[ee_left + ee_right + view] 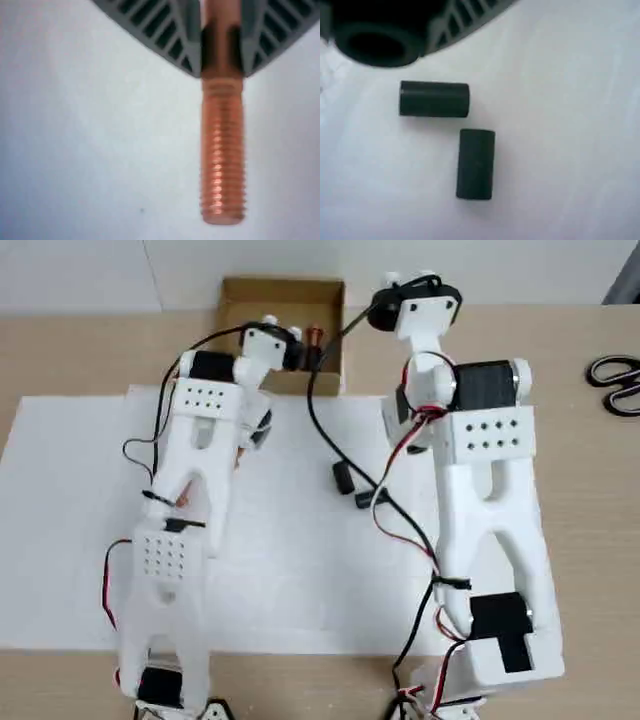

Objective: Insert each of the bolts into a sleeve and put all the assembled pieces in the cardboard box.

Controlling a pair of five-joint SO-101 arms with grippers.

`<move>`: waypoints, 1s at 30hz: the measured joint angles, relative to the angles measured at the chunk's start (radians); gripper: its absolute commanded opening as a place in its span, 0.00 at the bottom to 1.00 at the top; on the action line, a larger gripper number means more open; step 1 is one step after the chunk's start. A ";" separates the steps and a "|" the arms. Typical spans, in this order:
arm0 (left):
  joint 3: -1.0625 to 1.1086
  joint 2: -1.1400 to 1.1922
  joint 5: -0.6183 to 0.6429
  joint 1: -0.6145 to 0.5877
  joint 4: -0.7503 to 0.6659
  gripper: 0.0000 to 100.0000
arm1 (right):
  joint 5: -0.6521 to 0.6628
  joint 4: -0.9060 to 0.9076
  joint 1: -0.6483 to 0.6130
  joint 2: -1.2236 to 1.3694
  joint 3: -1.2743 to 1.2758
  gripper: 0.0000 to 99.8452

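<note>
My left gripper (221, 70) was closed tight on the unthreaded end of a copper bolt (222, 150), whose threaded shank stuck out bare over the white paper (300, 590). No sleeve was on it yet. My right gripper (420, 25) appeared to be clamped on a held sleeve (375, 46), raised off the sheet with its bore showing. Below it, a first loose sleeve (434, 99) and a second loose sleeve (476, 164) lay on their sides, close together but not touching.

In the cardboard box (232, 300) at the far edge of the surface (590, 490) I could make out a copper-and-black piece (312, 338), which I took for at least one finished assembly. I judged the job partly done. This bolt needed sleeving and boxing, and the two loose sleeves were waiting for bolts.
</note>
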 measured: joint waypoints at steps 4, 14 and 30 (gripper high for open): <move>0.172 -0.107 -0.129 0.005 0.000 0.00 | 0.000 0.000 0.043 -0.002 0.000 0.01; 0.730 -0.554 -0.577 0.031 0.000 0.00 | 0.046 0.000 0.118 -0.002 0.000 0.00; 0.776 -0.479 -0.842 0.014 -0.176 0.15 | 0.048 0.000 0.117 -0.002 0.000 0.00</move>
